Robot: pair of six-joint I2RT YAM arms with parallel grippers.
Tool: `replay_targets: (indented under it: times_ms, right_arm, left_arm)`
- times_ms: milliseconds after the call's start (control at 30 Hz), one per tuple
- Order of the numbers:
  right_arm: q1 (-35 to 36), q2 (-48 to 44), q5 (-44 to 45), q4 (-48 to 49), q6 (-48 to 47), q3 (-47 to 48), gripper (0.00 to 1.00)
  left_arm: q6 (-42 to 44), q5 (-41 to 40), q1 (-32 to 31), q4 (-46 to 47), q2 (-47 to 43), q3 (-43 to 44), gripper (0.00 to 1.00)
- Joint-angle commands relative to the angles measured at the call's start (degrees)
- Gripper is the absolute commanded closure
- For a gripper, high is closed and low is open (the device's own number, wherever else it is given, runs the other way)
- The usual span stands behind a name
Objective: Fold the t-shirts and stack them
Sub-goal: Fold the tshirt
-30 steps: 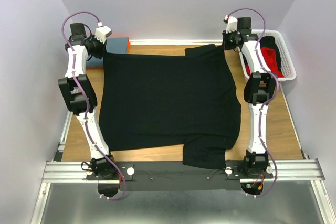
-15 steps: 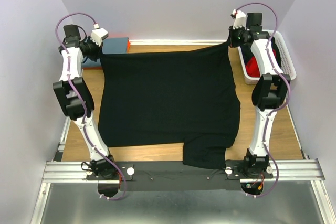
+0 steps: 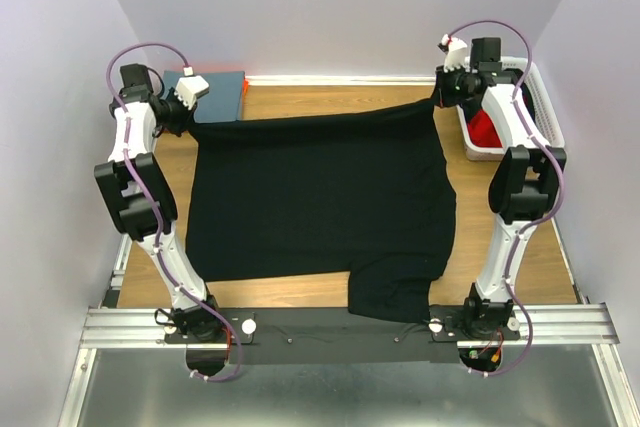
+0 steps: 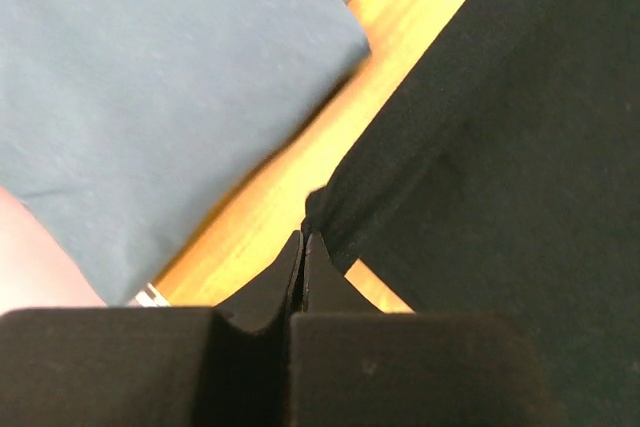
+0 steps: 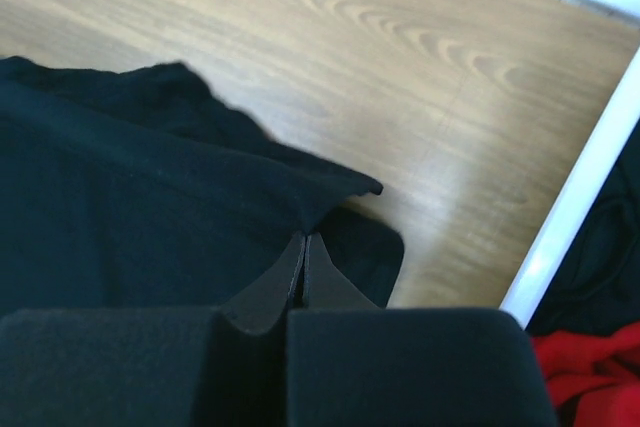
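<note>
Across the table [image 3: 280, 290] we see a large black t-shirt [image 3: 320, 197] spread out, its far edge raised. At ten o'clock our left fingers [image 4: 303, 257] pinch one far corner, and at two o'clock our right fingers [image 5: 303, 252] pinch the other. A folded slate-blue t-shirt [image 3: 212, 94] lies at eleven o'clock. A red t-shirt [image 3: 486, 129] sits in the white basket [image 3: 548, 117].

Off the black t-shirt's [image 3: 320, 197] far-right corner, the right arm [image 3: 523, 185] is hiding much of the basket [image 3: 478, 151] and red shirt [image 3: 484, 129]; off its far-left corner, the slate-blue shirt [image 3: 222, 99] is covering nearly all the orange shirt [image 3: 243, 97].
</note>
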Motion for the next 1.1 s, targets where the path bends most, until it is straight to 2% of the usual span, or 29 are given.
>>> replay_targets:
  times_ms: [0,633,1067]
  right_arm:
    - [-0.63,-5.55,-1.77,0.77,-1.05,-3.89,1.0]
    - [-0.63,-9.7,-3.79,0.77,-3.86,-22.52,0.99]
    - [-0.46,-3.19,-1.33,0.77,-5.62,-24.72,0.99]
  left_arm:
    - [3.91,-2.08,0.96,1.13,-3.62,-2.89,1.0]
    - [13.4,-9.63,0.88,3.06,-5.29,-16.68,1.0]
    - [12.35,-12.98,0.26,4.21,-0.81,-19.42,1.0]
